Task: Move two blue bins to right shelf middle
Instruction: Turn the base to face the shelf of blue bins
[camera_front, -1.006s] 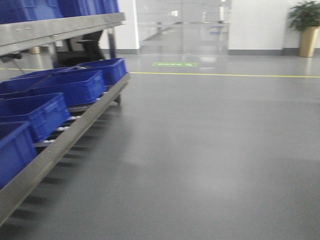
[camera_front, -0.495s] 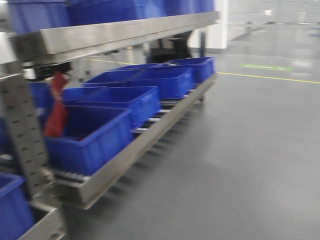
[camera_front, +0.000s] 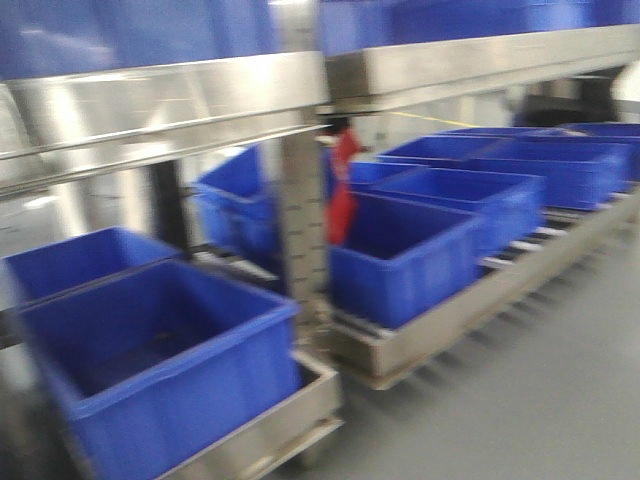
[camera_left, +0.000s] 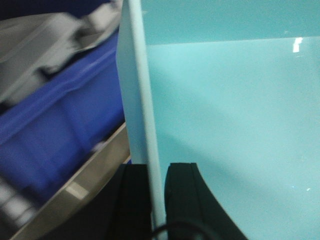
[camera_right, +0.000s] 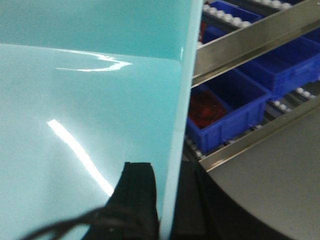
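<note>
A pale cyan bin (camera_left: 235, 125) fills the right part of the left wrist view. My left gripper (camera_left: 158, 167) is shut on its side wall, one black finger on each face of the wall. In the right wrist view the same pale cyan plastic (camera_right: 75, 100) fills the left half, and my right gripper (camera_right: 167, 170) is shut on the opposite wall. Whether one bin or two stacked bins are held, I cannot tell. The front view shows neither the cyan bin nor the grippers. It shows steel shelf racks (camera_front: 170, 100), and which level is the right shelf middle I cannot tell.
Dark royal-blue bins (camera_front: 160, 370) (camera_front: 400, 255) sit on the roller level of the racks close ahead. A steel post (camera_front: 300, 200) stands between two racks, with a red item (camera_front: 343, 195) beside it. Grey floor (camera_front: 560, 400) lies at the lower right. More dark blue bins (camera_right: 235, 107) show below my right gripper.
The front view has swung left and closer to the racks. The open floor that filled most of the frame earlier is now only a corner at the lower right.
</note>
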